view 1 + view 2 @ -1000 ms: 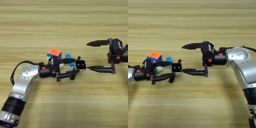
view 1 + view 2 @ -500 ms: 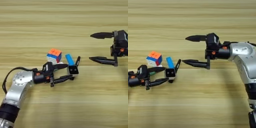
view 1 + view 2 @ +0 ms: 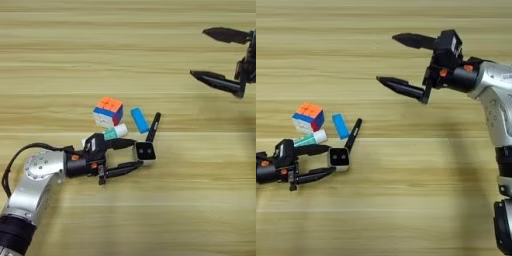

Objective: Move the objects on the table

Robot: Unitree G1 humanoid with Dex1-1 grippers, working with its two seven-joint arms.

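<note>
My left gripper lies low at the near left, shut on the black square block with a white rim, which sits at its fingertips just above or on the table. Right behind it lie a white-teal glue stick, a multicoloured puzzle cube, a blue block and a black marker. The marker's near end almost touches the held block. My right gripper hovers far off at the upper right, open and empty.
The right arm runs down the right edge of the right eye view. The left forearm comes in from the bottom left corner. Bare wood planks lie between the two grippers.
The left gripper has carried the black square block from the middle back toward the near left, beside the other items. The right gripper has drawn away up and to the right, staying open.
</note>
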